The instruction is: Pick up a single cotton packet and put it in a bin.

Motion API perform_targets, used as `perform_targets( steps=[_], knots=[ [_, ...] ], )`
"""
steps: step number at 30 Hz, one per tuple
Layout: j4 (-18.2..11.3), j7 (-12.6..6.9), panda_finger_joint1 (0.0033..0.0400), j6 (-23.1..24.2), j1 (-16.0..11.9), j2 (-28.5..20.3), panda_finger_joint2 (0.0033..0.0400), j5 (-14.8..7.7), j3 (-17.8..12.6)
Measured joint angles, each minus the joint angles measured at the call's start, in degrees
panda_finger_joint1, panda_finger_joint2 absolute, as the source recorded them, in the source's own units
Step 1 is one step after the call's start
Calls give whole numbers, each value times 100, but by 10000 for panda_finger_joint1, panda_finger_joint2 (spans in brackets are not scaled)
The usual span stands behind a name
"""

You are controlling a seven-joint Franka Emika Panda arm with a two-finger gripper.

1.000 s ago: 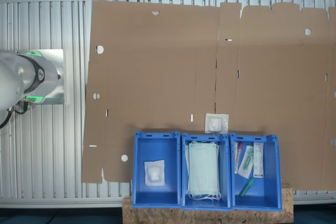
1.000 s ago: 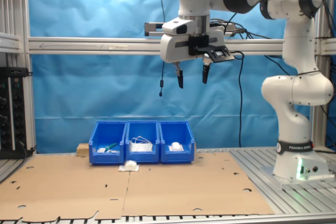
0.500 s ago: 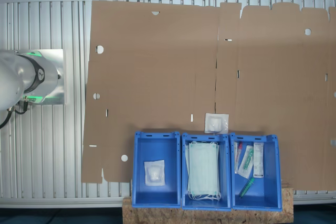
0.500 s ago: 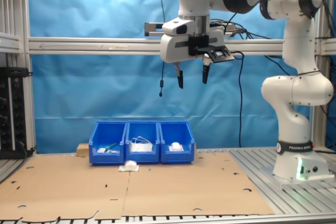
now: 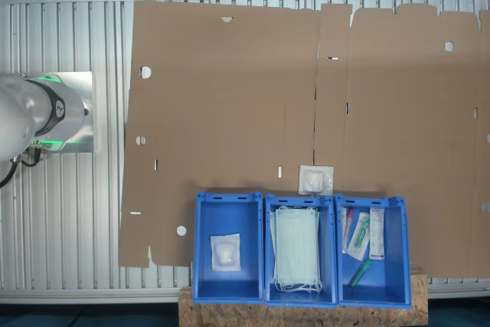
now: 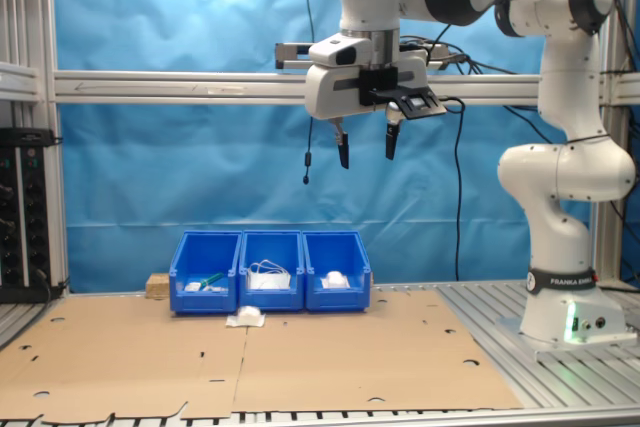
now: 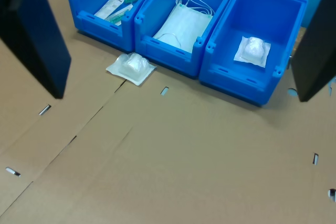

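Cardboard (image 5: 230, 97) bare, open overhead; cotton packet (image 5: 315, 179) hard against bins' (image 5: 301, 249) front wall.

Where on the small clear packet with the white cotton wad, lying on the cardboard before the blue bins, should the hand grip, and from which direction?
Probably from straight above: the small clear cotton packet lies flat on the brown cardboard sheet. Close the open hand across the raised wad at its centre, since the flat sealed edges offer little to pinch.
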Motion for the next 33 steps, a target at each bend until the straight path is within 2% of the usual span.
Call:
perform_targets(
  steps=[7, 12, 18, 21, 33],
  knots=[
    [0, 0, 400, 14, 0, 1, 400, 0, -47],
    [0, 0, 400, 135, -15, 26, 400, 0, -228],
    [0, -2, 400, 403, -99, 136, 400, 0, -610],
    [0, -39, 400, 603, -193, 258, 400, 0, -896],
    [-10, -334, 400, 1596, -592, 835, 400, 0, -1609]
  ],
)
